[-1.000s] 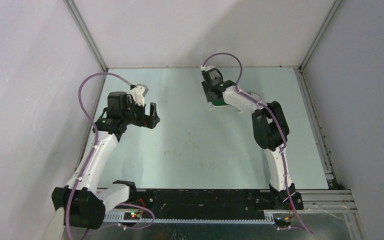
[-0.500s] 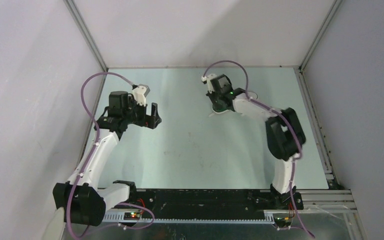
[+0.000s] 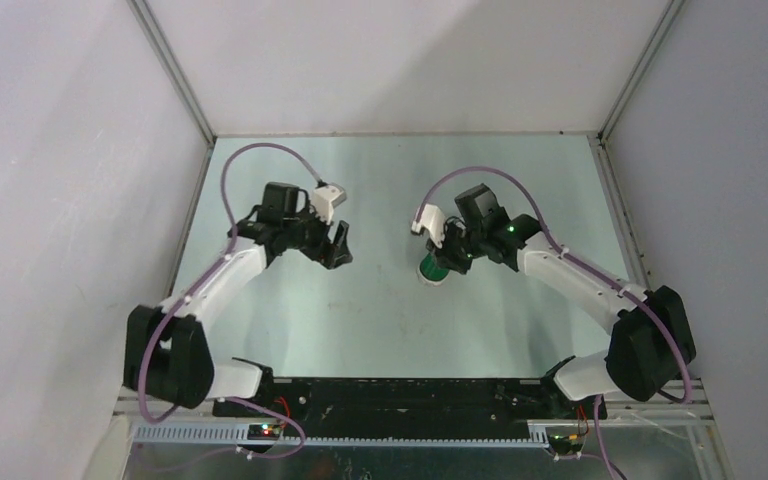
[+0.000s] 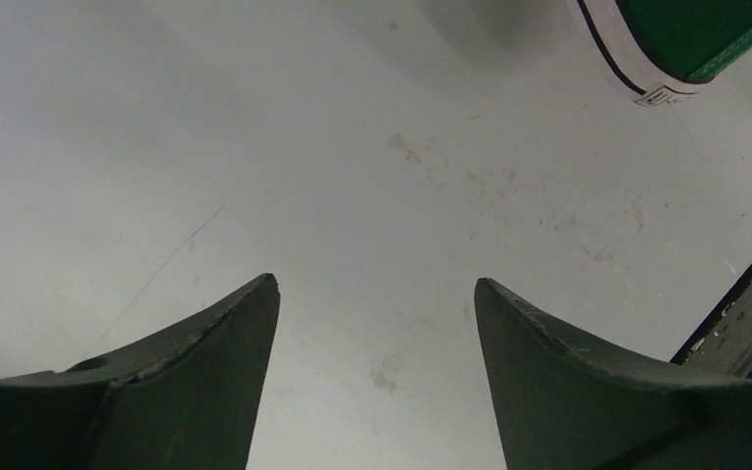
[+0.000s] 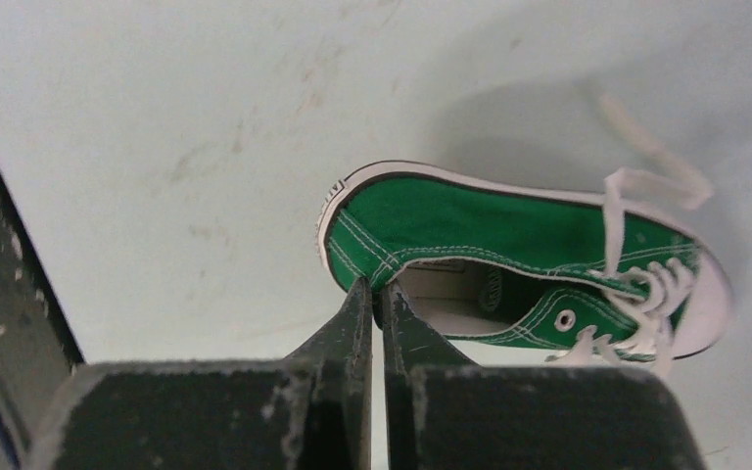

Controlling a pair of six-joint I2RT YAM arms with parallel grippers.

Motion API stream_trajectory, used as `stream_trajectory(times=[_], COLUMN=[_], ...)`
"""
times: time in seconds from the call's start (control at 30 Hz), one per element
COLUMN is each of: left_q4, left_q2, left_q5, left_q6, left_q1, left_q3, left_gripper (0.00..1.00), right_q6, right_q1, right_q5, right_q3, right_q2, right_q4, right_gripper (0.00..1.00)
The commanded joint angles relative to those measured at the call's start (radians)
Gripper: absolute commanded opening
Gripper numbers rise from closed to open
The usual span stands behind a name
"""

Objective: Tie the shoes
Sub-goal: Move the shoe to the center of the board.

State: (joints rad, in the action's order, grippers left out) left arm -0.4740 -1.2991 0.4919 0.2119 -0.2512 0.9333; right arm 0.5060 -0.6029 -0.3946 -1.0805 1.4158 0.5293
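Note:
The shoe (image 5: pixel 470 220) is a small green canvas sneaker with a white sole and loose white laces (image 5: pixel 646 186). It hangs above the table under my right wrist camera. My right gripper (image 5: pixel 374 286) is shut on the shoe's heel collar, one finger inside the opening and one outside. From above, the shoe (image 3: pixel 431 268) shows as a green patch at mid-table below my right gripper (image 3: pixel 447 260). My left gripper (image 3: pixel 340 246) hangs to its left, apart from it. In the left wrist view the left gripper (image 4: pixel 375 284) is open over bare table, with the shoe's heel (image 4: pixel 690 44) at the top right corner.
Grey walls and aluminium frame posts (image 3: pixel 172 70) enclose the pale table (image 3: pixel 380 320) on three sides. A black rail (image 3: pixel 400 395) runs along the near edge by the arm bases. A purple cable (image 3: pixel 250 155) loops over each arm.
My right gripper shut on the shoe's heel and drew it from the far side toward mid-table. My left arm swung right toward the centre, its jaws narrowing slightly.

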Motion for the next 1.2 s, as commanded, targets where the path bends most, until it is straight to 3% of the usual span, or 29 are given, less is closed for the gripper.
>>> stream_trajectory(times=[0.0, 0.27, 0.33, 0.37, 0.43, 0.53, 0.67, 0.73, 0.83, 1.17], left_q4=[0.149, 0.292, 0.305, 0.304, 0.279, 0.199, 0.073, 0.035, -0.008, -0.172], left_q2=[-0.115, -0.357, -0.413, -0.444, -0.457, -0.425, -0.365, -0.332, -0.291, -0.163], left_q5=[0.033, 0.018, 0.006, 0.003, -0.005, -0.014, -0.029, -0.042, -0.068, -0.182], left_q6=[-0.019, -0.099, -0.16, -0.181, -0.202, -0.203, -0.159, -0.135, -0.105, 0.09], left_q1=[-0.076, -0.172, -0.19, -0.191, -0.189, -0.177, -0.16, -0.155, -0.148, -0.147], left_q3=[0.054, 0.234, 0.293, 0.33, 0.365, 0.381, 0.401, 0.388, 0.365, 0.348], left_gripper=[0.77, 0.72, 0.72, 0.72, 0.72, 0.72, 0.73, 0.73, 0.73, 0.75], right_q6=[0.175, 0.349, 0.343, 0.309, 0.23, 0.057, -0.487, -0.661, -0.788, -0.975], right_q1=[0.019, 0.024, 0.024, 0.027, 0.063, 0.203, 0.392, 0.47, 0.539, 0.535], right_q5=[-0.07, -0.114, -0.108, -0.099, -0.093, -0.142, -0.003, 0.069, 0.141, 0.131], right_q3=[0.027, 0.085, 0.088, 0.085, 0.05, -0.058, -0.144, -0.137, -0.128, -0.136], right_q2=[-0.043, -0.089, -0.076, -0.071, -0.049, -0.013, 0.083, 0.122, 0.206, 0.383], right_q4=[0.125, 0.234, 0.241, 0.243, 0.262, 0.266, 0.157, 0.108, 0.071, 0.055], right_gripper=[0.0, 0.0, 0.13, 0.3, 0.47, 0.6, 0.57, 0.56, 0.58, 0.35])
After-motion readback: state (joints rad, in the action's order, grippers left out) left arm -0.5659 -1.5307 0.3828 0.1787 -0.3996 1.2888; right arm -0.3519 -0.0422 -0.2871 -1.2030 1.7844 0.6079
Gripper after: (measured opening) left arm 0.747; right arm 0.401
